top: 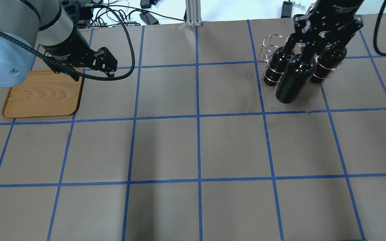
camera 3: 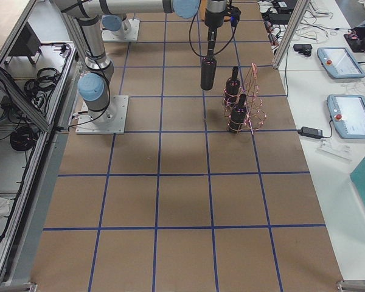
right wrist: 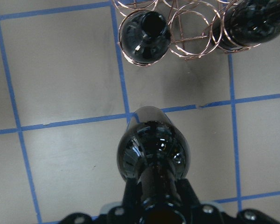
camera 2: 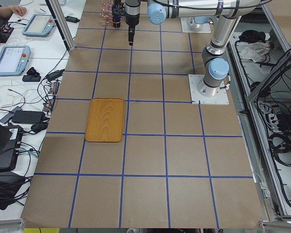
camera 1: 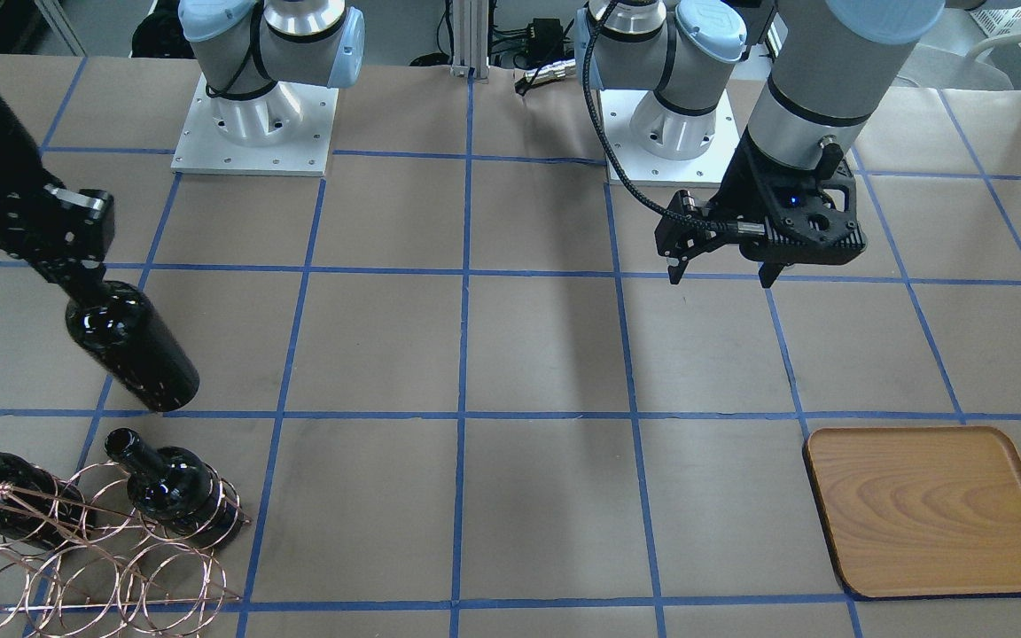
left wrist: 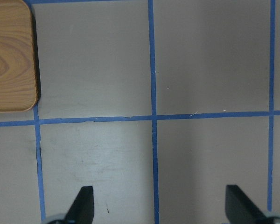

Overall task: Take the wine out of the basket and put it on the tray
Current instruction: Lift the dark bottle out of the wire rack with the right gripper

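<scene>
LEFT gripper (camera 1: 721,273): jaws wide apart, empty; flat light-brown wooden tray (top: 42,93) just beside it | RIGHT gripper (top: 314,39): closed on neck of glossy black glass wine bottle (top: 293,78), which hangs beneath it, out of the copper wire basket (camera 1: 89,567) just beyond | STEP (judged): carry to tray | METHOD: bottle vertical, base clear of table (top: 196,150), slow travel; the smooth neck may slip.

Three black wine bottles: the lifted wine (camera 1: 131,346), a second bottle (camera 1: 169,487), a third bottle (camera 1: 5,486). One copper wire basket (camera 1: 85,549), one wooden tray (camera 1: 936,509). Two arms: left end effector (camera 1: 721,276), right end effector (camera 1: 83,270).
</scene>
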Controlling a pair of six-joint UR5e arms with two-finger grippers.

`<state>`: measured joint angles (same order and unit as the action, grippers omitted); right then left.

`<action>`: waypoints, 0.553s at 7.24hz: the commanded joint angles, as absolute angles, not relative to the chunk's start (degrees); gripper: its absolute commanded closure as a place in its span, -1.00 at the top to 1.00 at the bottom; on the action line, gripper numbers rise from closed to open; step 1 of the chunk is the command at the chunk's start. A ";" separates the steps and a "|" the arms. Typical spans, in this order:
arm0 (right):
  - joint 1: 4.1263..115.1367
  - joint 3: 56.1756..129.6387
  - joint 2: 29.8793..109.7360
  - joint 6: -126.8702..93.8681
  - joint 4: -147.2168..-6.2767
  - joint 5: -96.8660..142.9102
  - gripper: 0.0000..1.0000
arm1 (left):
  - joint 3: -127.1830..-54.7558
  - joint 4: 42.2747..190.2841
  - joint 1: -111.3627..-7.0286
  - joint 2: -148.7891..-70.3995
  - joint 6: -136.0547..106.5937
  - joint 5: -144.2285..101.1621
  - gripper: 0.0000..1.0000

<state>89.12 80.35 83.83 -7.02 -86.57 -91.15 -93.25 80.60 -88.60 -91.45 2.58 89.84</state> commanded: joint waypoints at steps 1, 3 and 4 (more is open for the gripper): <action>100.15 82.96 82.71 -23.31 -88.84 -91.14 -1.00 | -93.16 80.51 -88.59 -91.32 2.64 89.83 1.00; 105.71 85.86 82.36 -33.34 -92.45 -90.79 -1.00 | -93.16 80.60 -88.59 -91.32 2.55 89.82 1.00; 108.17 86.48 81.40 -36.79 -93.24 -90.88 -1.00 | -93.16 80.33 -88.59 -91.49 2.55 89.82 1.00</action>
<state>104.79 85.30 82.25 -31.39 -91.91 -90.88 -93.17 80.53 -88.59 -91.37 2.58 89.83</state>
